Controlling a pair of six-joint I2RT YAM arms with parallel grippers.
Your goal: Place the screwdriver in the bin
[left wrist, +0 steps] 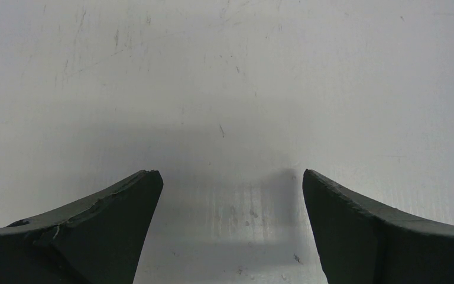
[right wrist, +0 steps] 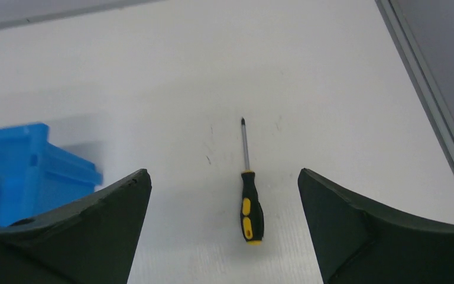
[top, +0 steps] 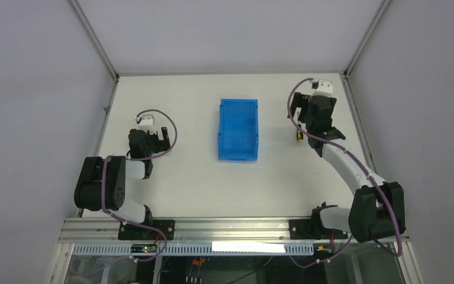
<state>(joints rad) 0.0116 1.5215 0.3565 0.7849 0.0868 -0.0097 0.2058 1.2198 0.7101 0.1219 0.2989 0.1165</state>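
Observation:
The screwdriver lies flat on the white table, black and yellow handle toward the camera, thin shaft pointing away. In the top view only its handle shows, beside the right arm. My right gripper is open above it, its fingers either side of the handle and clear of it; in the top view the right gripper is at the far right. The blue bin stands at the table's middle; its corner shows at the right wrist view's left. My left gripper is open and empty over bare table, at the left in the top view.
A metal frame rail runs along the table's right edge close to the screwdriver. Grey enclosure walls surround the table. White table surface lies between the arms and the bin.

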